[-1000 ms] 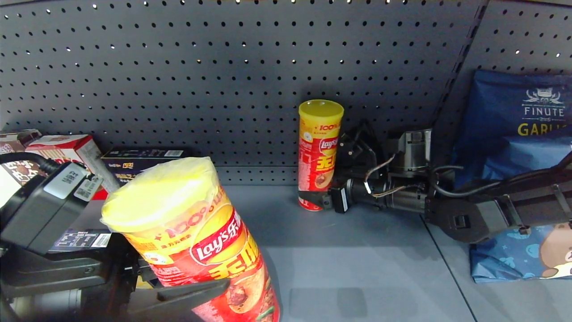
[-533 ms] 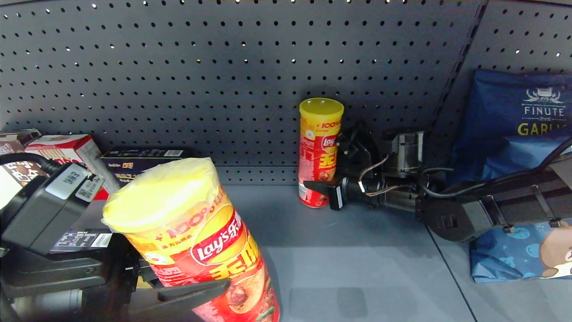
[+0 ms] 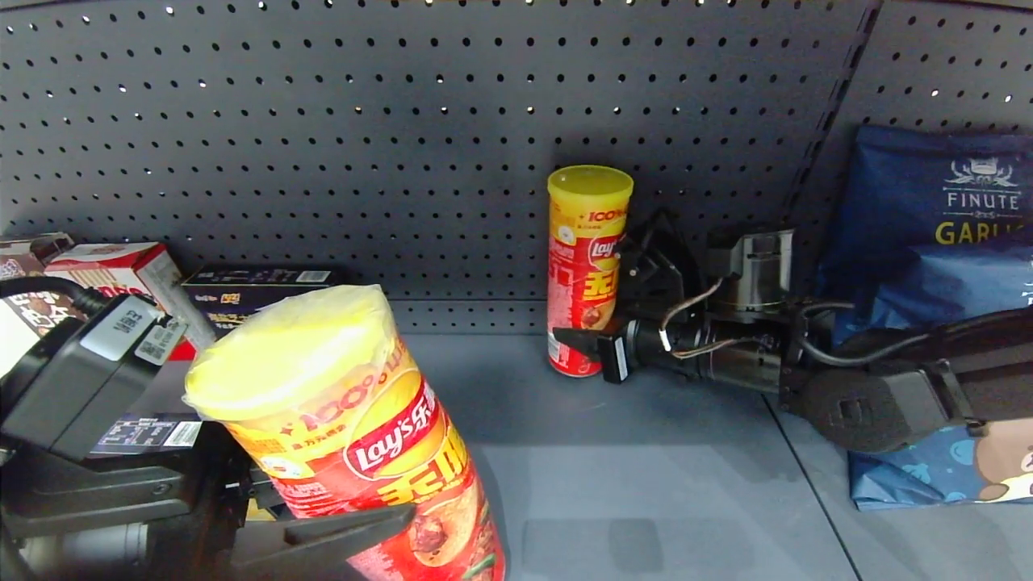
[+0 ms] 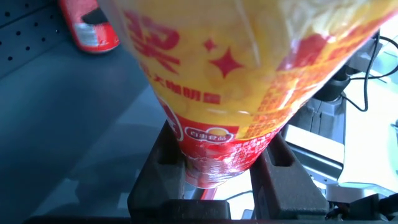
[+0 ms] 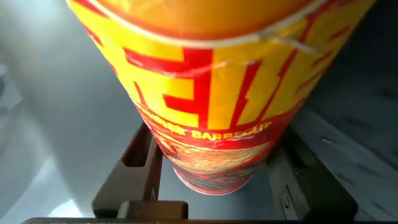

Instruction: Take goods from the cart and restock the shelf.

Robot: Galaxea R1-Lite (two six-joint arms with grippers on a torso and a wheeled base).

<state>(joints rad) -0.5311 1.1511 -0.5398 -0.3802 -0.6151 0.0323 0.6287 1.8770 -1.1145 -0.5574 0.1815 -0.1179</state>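
A dark grey pegboard panel (image 3: pixel 323 121) runs along the back, broken toward the right by a slotted upright post (image 3: pixel 831 113). At the far left a red-and-white box (image 3: pixel 113 270) leans beside a brown-and-white carton (image 3: pixel 24 250) (cut off by the edge), and just right of them a dark box (image 3: pixel 250 290) lies flat against the panel. A flat dark pack with a barcode label (image 3: pixel 145 433) lies nearer the front. On the right a dark blue bag (image 3: pixel 928 202) stands against the panel, with a lighter blue pack showing a cartoon bear (image 3: pixel 928 476) lying in front of it.
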